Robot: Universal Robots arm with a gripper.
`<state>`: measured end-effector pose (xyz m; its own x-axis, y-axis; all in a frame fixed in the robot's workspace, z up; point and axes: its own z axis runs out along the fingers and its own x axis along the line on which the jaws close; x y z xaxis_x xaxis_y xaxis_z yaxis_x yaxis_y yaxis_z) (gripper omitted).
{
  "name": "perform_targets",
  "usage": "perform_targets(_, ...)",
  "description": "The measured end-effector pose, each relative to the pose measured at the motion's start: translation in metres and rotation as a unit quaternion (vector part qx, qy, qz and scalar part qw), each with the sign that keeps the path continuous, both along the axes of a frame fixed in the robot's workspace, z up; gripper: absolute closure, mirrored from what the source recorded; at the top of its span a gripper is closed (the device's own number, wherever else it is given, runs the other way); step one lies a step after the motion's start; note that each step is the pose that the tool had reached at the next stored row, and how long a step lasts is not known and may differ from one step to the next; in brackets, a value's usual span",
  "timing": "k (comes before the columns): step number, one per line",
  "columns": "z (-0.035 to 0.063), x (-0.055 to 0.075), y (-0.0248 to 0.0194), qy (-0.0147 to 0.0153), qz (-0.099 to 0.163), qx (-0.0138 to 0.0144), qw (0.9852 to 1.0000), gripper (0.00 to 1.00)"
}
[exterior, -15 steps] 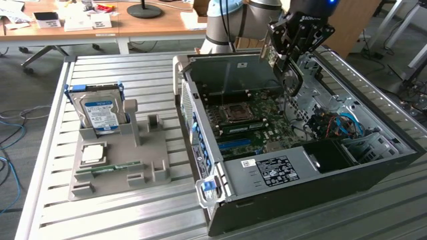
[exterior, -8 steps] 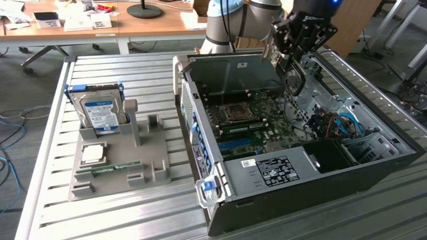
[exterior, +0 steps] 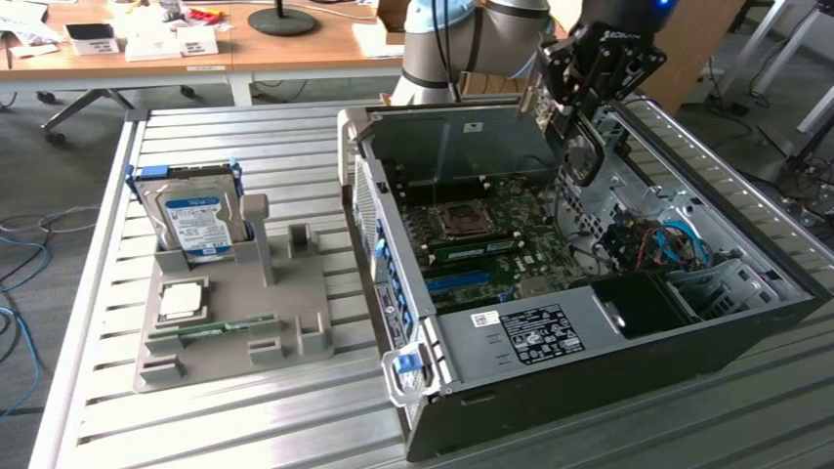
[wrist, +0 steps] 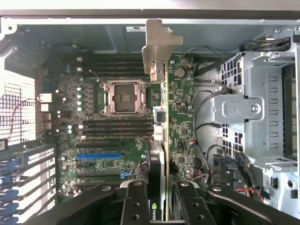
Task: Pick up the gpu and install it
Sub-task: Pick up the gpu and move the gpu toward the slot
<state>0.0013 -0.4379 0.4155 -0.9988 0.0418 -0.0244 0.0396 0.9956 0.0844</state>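
One gripper [exterior: 593, 68] hangs over the far part of the open computer case [exterior: 587, 410], toward the exterior view's right. Its fingers [wrist: 136, 201] stand partly closed, clamped on the two faces of the gpu [wrist: 158, 154]. The card hangs edge-on between them above the motherboard [wrist: 117, 140]. The silver bracket [wrist: 157, 44] sits at the card end farthest from the fingers.

Step in hand, by judgement: carry and alignment. The card is lifted but not yet seated.

The card's edge runs crosswise to the blue slot [wrist: 98, 154]. Seating therefore appears to call for:
- a turn that brings the card parallel to a slot;
- the bracket facing the blue-tabbed wall [wrist: 28, 178];
- a straight descent clear of the cables [exterior: 658, 244].

Hard to make out:
- The card's own body hides its contact edge and the board directly beneath it.
- Its height above the board cannot be told.
- The arm is cut off at the exterior view's far edge.
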Motion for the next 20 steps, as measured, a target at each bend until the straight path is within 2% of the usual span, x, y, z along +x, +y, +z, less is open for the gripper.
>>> perform_targets(8, 0.0, 0.0027, 0.0002, 0.0, 0.0, 0.0, 1.0, 0.73)
perform_targets(13, 0.0, 0.0091, 0.0003, 0.0, 0.0, 0.0, 1.0, 0.73)
perform_targets(20, 0.0, 0.0095, 0.0004, 0.0, 0.0, 0.0, 1.0, 0.73)
